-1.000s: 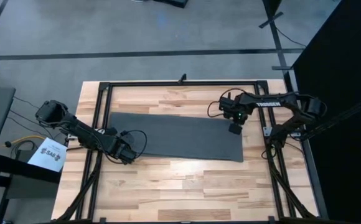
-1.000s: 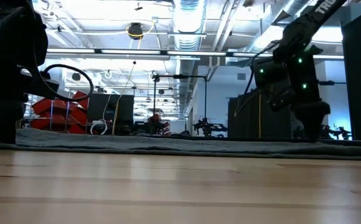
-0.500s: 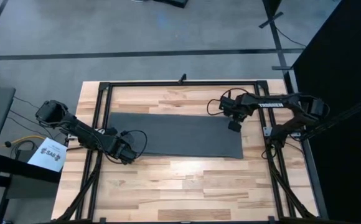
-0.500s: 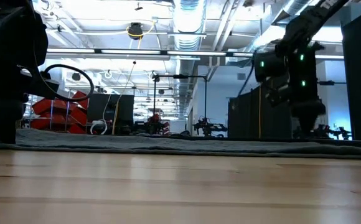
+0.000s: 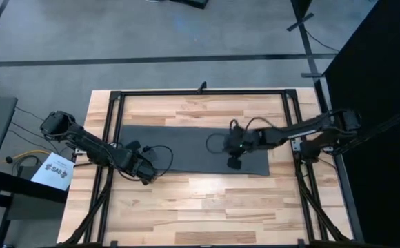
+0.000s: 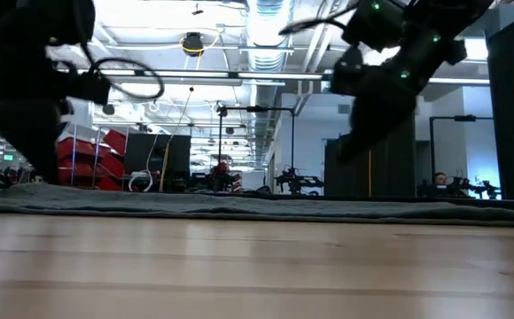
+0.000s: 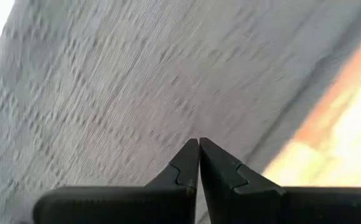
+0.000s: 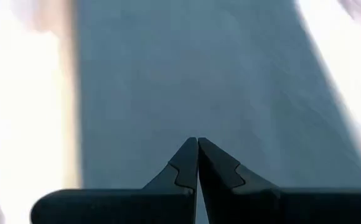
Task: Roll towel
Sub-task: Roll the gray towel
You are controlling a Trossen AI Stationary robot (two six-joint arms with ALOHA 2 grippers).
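Wooden tabletop [image 5: 200, 200] carries the towel [image 5: 186, 148] spread flat and unrolled across its middle, so we judge we are at the very start, not yet gripping any edge. Our left gripper [image 5: 147, 174] sits over the towel's near-left corner with its fingers [image 7: 187, 165] pressed together on nothing, and our right gripper [image 5: 233, 163] hangs above the cloth's near edge, right of the middle, its fingers [image 8: 187, 163] likewise closed and empty. Next we would need to spread both sets of fingers, pinch one short end of the cloth directly beneath them, and turn it over onto itself to start the roll
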